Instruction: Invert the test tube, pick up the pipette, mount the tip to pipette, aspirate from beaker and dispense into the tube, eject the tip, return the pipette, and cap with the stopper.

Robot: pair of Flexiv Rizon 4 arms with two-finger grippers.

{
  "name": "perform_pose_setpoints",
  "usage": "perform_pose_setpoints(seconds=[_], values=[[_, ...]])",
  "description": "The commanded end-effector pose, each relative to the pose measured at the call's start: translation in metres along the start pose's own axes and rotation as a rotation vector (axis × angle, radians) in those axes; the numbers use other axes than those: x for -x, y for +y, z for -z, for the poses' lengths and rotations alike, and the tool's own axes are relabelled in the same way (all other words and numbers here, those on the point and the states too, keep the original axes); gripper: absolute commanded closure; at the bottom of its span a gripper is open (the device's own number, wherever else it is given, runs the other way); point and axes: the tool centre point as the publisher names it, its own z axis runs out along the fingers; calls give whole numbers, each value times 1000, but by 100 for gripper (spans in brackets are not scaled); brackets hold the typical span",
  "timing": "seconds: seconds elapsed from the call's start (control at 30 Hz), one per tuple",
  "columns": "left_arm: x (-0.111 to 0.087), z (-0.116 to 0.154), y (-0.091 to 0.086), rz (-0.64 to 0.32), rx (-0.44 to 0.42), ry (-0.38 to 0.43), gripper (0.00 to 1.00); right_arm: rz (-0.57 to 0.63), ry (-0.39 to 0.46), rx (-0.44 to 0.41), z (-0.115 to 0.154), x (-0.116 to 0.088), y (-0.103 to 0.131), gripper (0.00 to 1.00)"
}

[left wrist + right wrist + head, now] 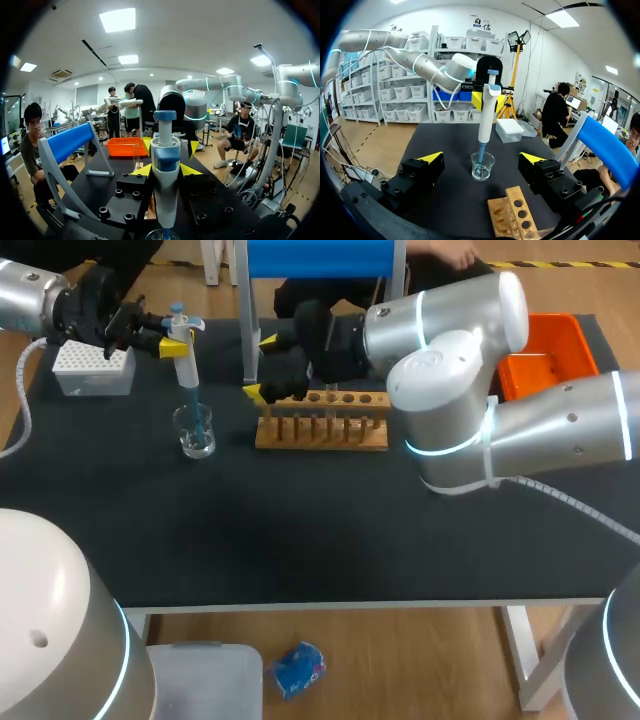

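**Aspirating from the beaker**

Step in hand, prob.: aspirate. Pipette (pixel 186 352) clamped upright in left fingers (pixel 174 344), tip down in beaker (pixel 196 431) at far left of counter (pixel 300 530), right of tip box (pixel 92 368). Over left end of wooden tube rack (pixel 322 426): right fingers (pixel 267 340), spread wide, empty. Next: lift clear, carry to tube w/o dripping. Tube itself stands in rack.

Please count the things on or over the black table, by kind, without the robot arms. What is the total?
Pipette: 1
Beaker: 1
Tip box: 1
Wooden rack: 1
Orange bin: 1
Blue stand: 1
Test tube: 1
Total: 7
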Motion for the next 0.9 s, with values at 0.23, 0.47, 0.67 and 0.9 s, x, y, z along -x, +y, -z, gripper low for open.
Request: perform_pose_setpoints(seconds=[0.23,0.47,0.67,0.9], values=[[2,2,1,-2,-2,8,100,51,5,-45,4,6,32,0],[2,2,1,-2,-2,8,100,22,2,-50,10,15,57,0],[2,2,1,-2,-2,8,100,26,-3,-58,12,18,70,29],[2,2,1,-2,-2,8,100,48,7,-55,11,18,82,100]])
